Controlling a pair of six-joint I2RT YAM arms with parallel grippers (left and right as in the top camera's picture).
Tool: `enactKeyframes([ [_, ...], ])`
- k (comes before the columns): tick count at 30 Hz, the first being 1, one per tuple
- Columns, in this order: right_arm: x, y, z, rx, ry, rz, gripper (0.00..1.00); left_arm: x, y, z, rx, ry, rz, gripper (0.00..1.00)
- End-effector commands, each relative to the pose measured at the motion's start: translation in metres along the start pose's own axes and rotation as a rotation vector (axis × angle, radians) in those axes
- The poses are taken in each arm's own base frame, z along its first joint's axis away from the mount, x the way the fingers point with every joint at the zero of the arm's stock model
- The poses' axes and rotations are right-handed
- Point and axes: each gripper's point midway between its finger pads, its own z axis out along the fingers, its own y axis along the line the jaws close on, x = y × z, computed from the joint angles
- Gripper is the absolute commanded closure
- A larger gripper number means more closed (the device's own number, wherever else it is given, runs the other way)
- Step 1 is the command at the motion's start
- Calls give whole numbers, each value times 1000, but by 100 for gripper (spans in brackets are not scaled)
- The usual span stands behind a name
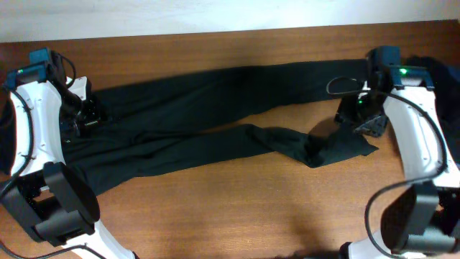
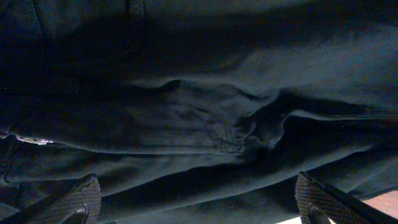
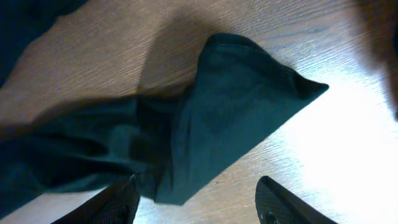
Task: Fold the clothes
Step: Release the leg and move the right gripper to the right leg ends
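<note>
Two end effectors are hanging over opposite ends of the black trousers (image 1: 215,108).

Stretching across the wooden surface (image 1: 251,216), the trousers are lying flat with the waist at the left and both legs running to the right, the nearer leg ending in a crumpled, folded-over hem (image 3: 236,106). The left end effector (image 1: 85,119) is hovering over the waist area with its fingers (image 2: 78,199) spread wide apart, gripping nothing; the left wrist view is filling with dark, creased fabric. The right end effector (image 1: 363,124) is sitting just above that crumpled hem, its fingers (image 3: 121,202) also standing apart, with the cloth lying loose on the wood beneath them and not clamped. Another dark garment (image 1: 440,75) is lying bunched at the far right edge.
</note>
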Motion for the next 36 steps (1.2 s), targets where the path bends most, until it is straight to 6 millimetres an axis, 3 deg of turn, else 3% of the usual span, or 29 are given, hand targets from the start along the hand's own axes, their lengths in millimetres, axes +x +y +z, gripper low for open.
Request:
enactKeyframes([
  [1, -2, -8, 16, 111, 2, 59, 35, -1, -1, -11, -2, -30, 22, 1],
  [14, 3, -9, 68, 193, 128, 64, 35, -1, -1, -11, -2, -30, 22, 1],
  [26, 6, -12, 89, 235, 172, 53, 35, -1, -1, -11, -2, -30, 22, 1],
  [29, 7, -11, 90, 235, 172, 48, 48, -1, -1, -11, -2, -30, 22, 1],
  [32, 7, -10, 89, 235, 174, 42, 85, -1, -1, -11, -2, -30, 22, 1],
  [33, 8, -10, 89, 236, 177, 41, 92, -1, -1, -11, -2, -30, 22, 1],
  [36, 10, -11, 88, 240, 185, 40, 96, -1, -1, -11, -2, -30, 22, 1],
])
